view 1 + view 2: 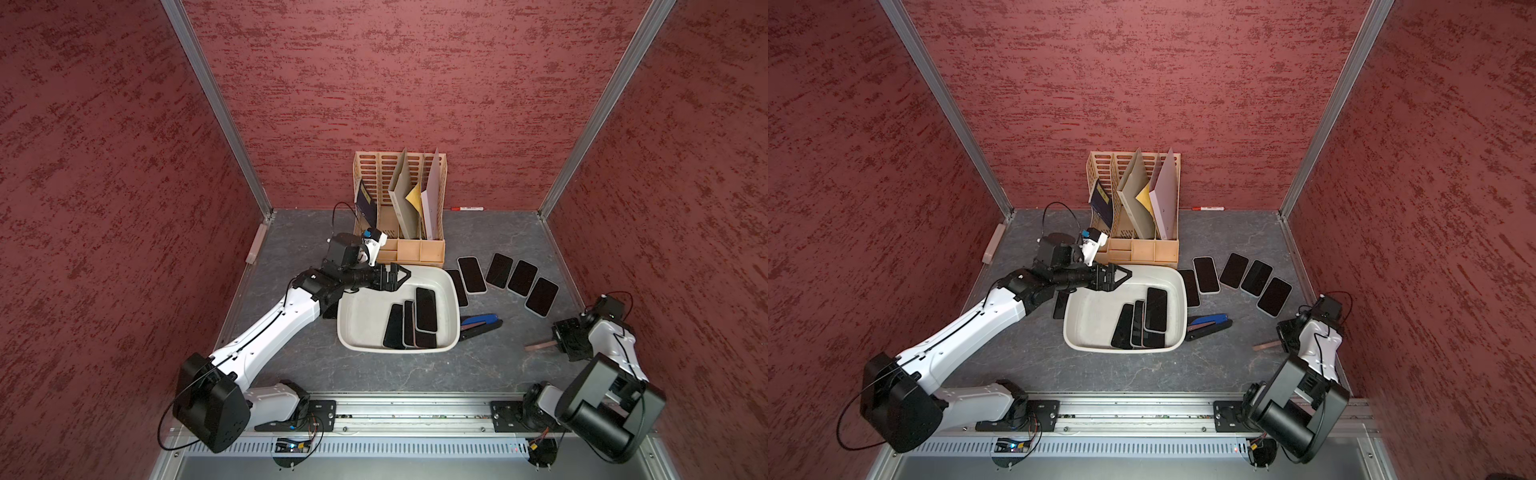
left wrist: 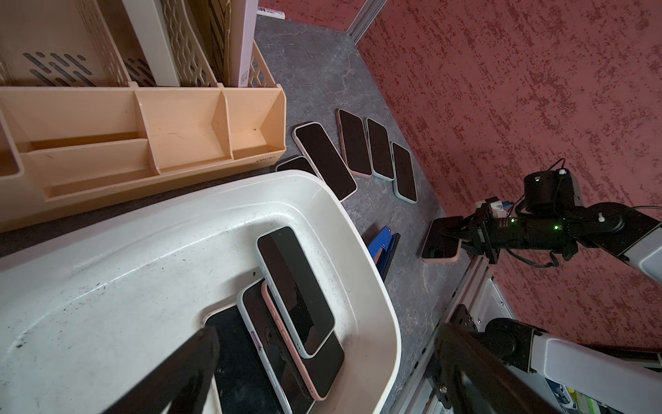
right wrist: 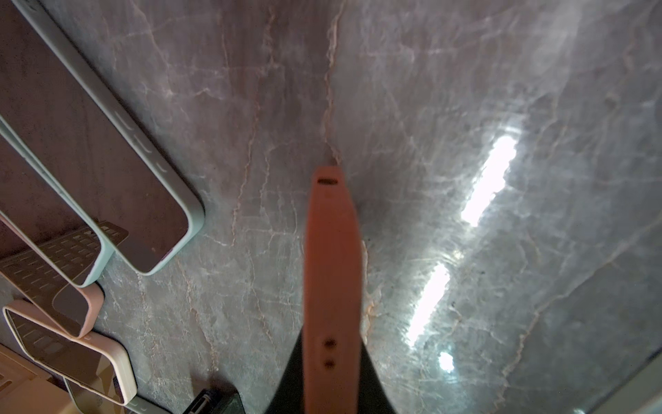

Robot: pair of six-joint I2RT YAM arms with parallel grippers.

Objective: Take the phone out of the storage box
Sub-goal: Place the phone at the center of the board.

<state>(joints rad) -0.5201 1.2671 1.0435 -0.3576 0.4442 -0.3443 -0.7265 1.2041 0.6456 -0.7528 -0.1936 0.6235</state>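
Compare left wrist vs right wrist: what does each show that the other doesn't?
Left wrist only: the inside of the storage box with stacked phones in it, and the right gripper seen from outside, its fingers shut on a pink-cased phone.
Right wrist only: that phone's edge up close, running out from between the fingers, and light glare on the table.
Both: the held phone and the row of phones lying on the grey table.

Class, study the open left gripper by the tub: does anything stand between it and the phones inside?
Nothing visible does. The left gripper hangs open over a far corner of the storage box, and the stacked phones lie uncovered inside.
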